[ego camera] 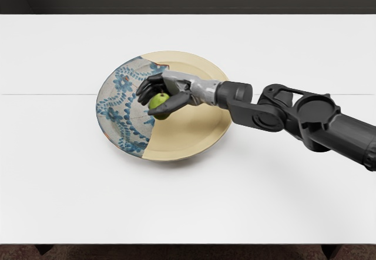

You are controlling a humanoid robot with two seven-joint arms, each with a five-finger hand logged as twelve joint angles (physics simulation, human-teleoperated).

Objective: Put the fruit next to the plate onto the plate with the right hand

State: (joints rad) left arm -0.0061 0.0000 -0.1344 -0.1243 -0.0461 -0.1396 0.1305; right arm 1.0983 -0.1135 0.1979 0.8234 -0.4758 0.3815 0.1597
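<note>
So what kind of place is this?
Probably not a real kitchen: it looks like a computer-made test setup. There's just a plain white table, one cream and blue-patterned round plate, and the black right hand holding a small green fruit.

One table (188,207) fills the scene. One plate (194,136) lies on it, a little left of centre. It is a single dish with two finishes, a blue pattern on its left part and plain cream on its right. One green fruit (158,100) shows, over the plate's left half. One arm is in view, coming in from the right, and it carries one hand, the right hand (167,90), closed around that fruit.
</note>
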